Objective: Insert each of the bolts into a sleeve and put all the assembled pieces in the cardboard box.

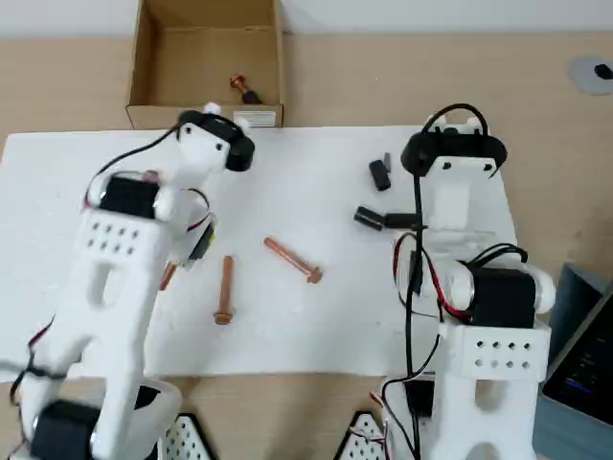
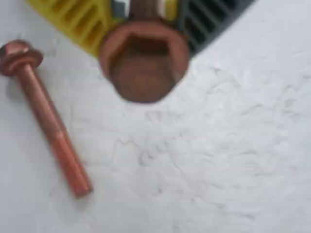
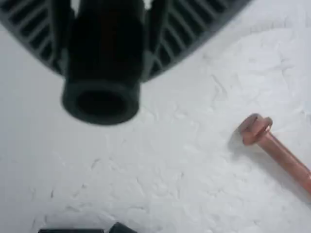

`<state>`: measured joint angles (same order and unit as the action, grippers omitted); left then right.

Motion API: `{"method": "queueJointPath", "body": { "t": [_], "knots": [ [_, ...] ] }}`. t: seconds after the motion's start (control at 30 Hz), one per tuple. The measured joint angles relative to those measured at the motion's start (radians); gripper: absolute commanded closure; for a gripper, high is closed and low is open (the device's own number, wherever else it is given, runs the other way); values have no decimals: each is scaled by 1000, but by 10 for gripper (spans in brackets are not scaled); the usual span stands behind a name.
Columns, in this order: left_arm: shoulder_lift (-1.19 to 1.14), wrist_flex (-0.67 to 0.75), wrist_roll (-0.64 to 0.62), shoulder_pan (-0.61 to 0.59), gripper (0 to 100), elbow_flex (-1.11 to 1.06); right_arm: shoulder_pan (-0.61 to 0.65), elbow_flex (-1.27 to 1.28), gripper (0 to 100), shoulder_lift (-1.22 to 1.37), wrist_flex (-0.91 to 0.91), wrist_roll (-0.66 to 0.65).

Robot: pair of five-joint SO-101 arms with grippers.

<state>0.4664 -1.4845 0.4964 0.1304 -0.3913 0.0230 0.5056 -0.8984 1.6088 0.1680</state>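
Tabletop (image 1: 536, 96): brown, with a white mat (image 1: 316, 326) on top.
Cardboard box (image 1: 144, 67): behind the mat, one joined piece (image 1: 242, 89) inside.
Left end effector (image 2: 146, 9): pinching a copper bolt (image 2: 143, 68).
Right end effector (image 3: 104, 24): pinching a black sleeve (image 3: 101, 99).
Loose bolts (image 1: 224, 287): two, flat on the mat.
Loose sleeves (image 1: 379, 174): on the mat.

No legible text or numbers.

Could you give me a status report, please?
Left gripper shut on copper hex-head bolt. Right gripper shut on black cylindrical sleeve. Two loose copper bolts lie between them.
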Motion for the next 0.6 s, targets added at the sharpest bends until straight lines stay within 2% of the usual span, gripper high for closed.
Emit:
{"method": "queueJointPath", "body": {
  "t": [0.27,0.4,0.6],
  "knots": [
    [290,15,-95,0,996,-158,0,5,989,-201,18,-54],
    [446,103,-187,0,996,-288,0,91,989,-301,6,-63],
    [706,272,-365,0,997,-532,0,269,989,-414,-118,-66]
  ]
}}
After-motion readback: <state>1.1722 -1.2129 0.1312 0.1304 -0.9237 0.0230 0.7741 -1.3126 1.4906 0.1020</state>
